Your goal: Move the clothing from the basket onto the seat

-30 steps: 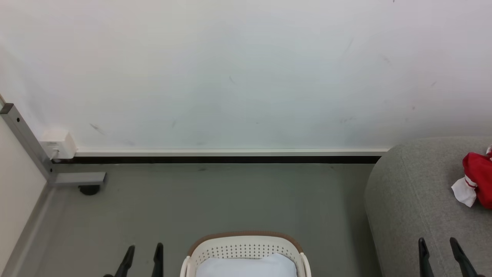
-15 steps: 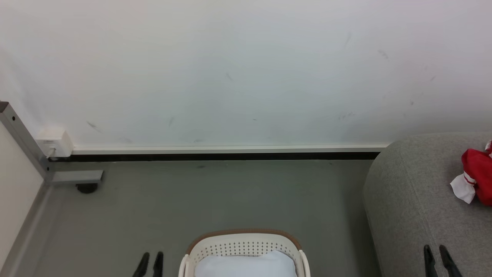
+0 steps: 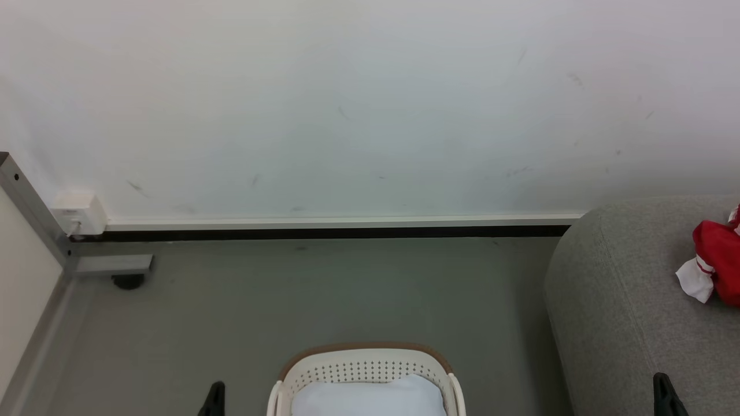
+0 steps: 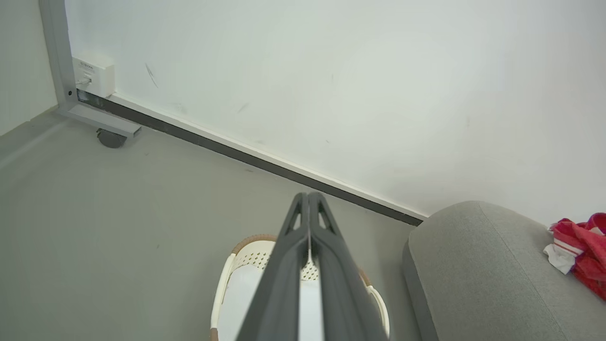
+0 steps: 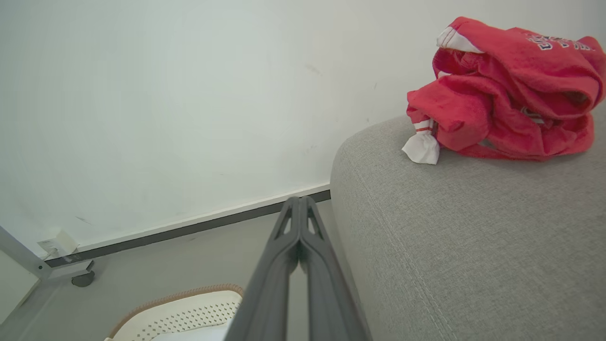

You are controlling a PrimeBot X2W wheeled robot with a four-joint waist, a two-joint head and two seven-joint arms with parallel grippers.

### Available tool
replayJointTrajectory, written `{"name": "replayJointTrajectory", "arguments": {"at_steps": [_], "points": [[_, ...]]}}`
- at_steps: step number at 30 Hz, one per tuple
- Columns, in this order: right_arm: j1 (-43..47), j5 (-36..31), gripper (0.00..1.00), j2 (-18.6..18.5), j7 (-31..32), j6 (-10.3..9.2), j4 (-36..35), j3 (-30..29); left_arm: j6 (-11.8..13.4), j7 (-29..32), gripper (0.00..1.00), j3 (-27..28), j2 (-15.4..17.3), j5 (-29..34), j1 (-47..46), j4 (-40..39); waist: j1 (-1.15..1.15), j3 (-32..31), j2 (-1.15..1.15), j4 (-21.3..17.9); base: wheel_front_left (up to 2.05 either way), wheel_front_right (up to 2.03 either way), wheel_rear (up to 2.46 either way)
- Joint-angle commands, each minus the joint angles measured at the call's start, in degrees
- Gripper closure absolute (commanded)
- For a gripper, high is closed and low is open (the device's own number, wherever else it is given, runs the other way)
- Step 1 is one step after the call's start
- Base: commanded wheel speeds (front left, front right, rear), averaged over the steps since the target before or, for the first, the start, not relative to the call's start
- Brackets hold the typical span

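Note:
The red and white clothing [image 5: 506,94] lies bunched on the grey seat [image 5: 473,227], also seen at the right edge as clothing [image 3: 717,268] on the seat [image 3: 624,300] and clothing [image 4: 580,251] on the seat [image 4: 473,265]. The white basket [image 3: 364,370] with a brown rim stands on the floor at the bottom centre, a pale sheet-like surface inside it; the basket [image 4: 236,265] and basket [image 5: 184,308] show from the wrists. My left gripper [image 4: 307,196] is shut and empty, left of the basket [image 3: 215,393]. My right gripper [image 5: 298,201] is shut and empty, over the seat's front [image 3: 662,387].
A white wall with a dark baseboard [image 3: 335,233] runs behind the basket. A grey metal frame with a caster [image 3: 127,281] and a white wall box [image 3: 78,211] stand at the left. Grey floor [image 3: 324,294] lies between the wall and the basket.
Both grippers have closed from open to shut and sunk toward the bottom edge. The camera has tilted slightly, shifting the whole picture.

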Motion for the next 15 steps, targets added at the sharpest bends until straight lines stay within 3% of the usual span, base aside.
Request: {"name": "replayJointTrajectory", "arguments": {"at_steps": [1, 15], "points": [[-1.72, 2.20, 1.00, -0.51, 0.46, -0.01, -0.93, -0.13, -0.25, 0.40, 1.00, 0.45, 0.17, -1.99, -1.60, -0.81, 0.00, 0.02, 0.00, -0.02, 0.00, 0.00, 0.00], [-3.56, 15.41, 1.00, -0.63, 3.79, -0.03, -1.13, -0.19, -0.49, 3.77, 1.00, 2.12, 0.08, -14.37, -3.45, -0.90, 0.00, 0.38, 0.00, -0.32, 0.00, 0.00, 0.00]]}}
